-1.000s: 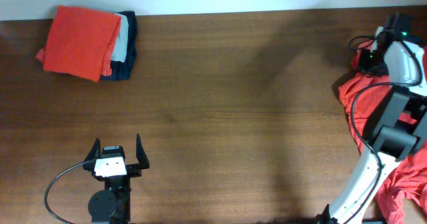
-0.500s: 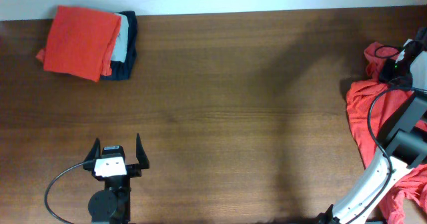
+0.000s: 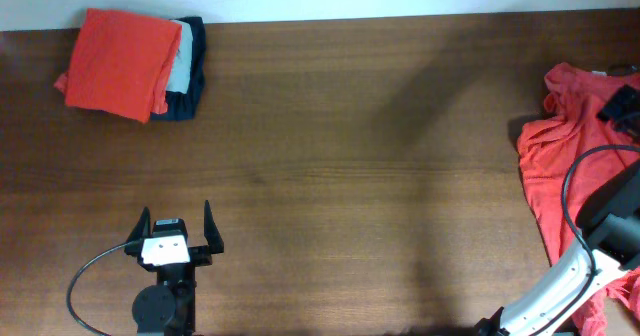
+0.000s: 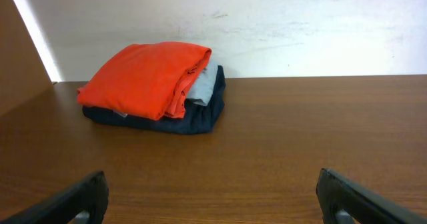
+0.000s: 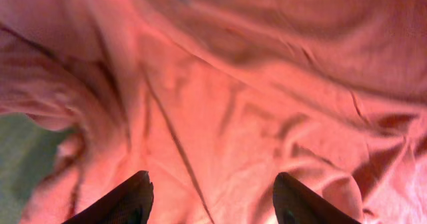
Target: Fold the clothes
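Note:
The clothes, a crumpled coral-red T-shirt [image 3: 560,146], lie bunched at the table's right edge and run out of the overhead view. In the right wrist view the shirt's wrinkled fabric [image 5: 253,84] fills the frame. My right gripper [image 5: 212,182] hovers open just above it, with nothing between the fingers. Overhead, only a dark part of that gripper [image 3: 623,108] shows over the shirt at the far right. My left gripper [image 3: 176,222] rests open at the front left, far from the shirt, and its fingers [image 4: 90,194] frame bare table.
A stack of folded garments [image 3: 125,64], plain orange on top of grey and navy, sits at the back left corner against the white wall [image 4: 267,24]. The right arm's white link and black cable [image 3: 570,266] cross the shirt's lower part.
The right gripper went from shut to open and let the shirt go. It swung right toward the frame edge. The shirt's upper part now lies uncovered at the back right. The left arm stayed still.

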